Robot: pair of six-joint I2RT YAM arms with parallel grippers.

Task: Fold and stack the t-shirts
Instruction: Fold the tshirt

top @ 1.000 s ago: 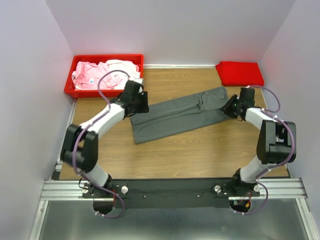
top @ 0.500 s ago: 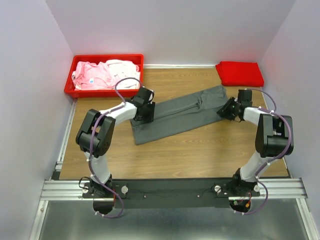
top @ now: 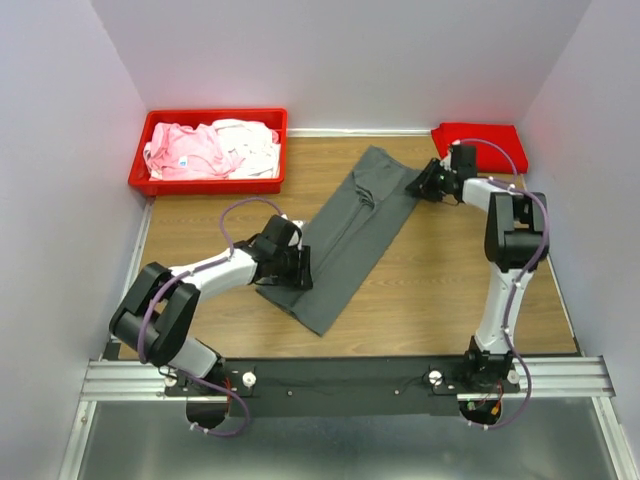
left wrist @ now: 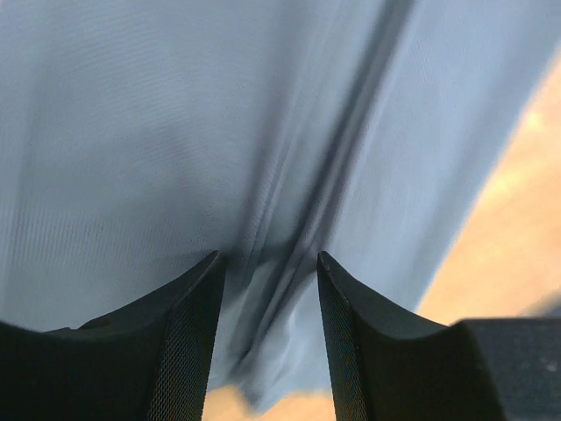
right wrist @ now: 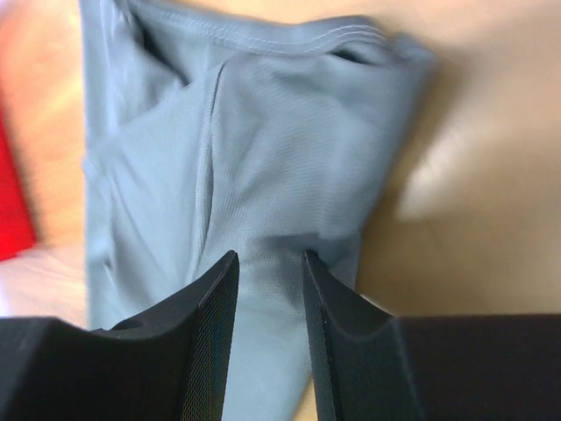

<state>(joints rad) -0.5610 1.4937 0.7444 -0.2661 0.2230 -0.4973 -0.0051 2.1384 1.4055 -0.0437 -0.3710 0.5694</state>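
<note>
Tally: one dark grey shirt (top: pixel 350 230) pressed by left jaws, right jaws; one red shirt (top: pixel 495 150); one bin (top: pixel 205 186).

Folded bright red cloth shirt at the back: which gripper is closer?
Right. The right gripper presses on the dark grey cloth shirt just beside the folded bright red cloth shirt; the left gripper presses on the grey shirt's near end, far from it.

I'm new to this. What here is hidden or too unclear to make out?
Top view: pink and white shirts overlap in the bin, hiding their number.
Top view: the right arm covers part of the red shirt.
Left wrist view: the dark grey t-shirt is blurred and cropped by the frame.
Right wrist view: red patch at the left edge, too blurred to identify.
</note>
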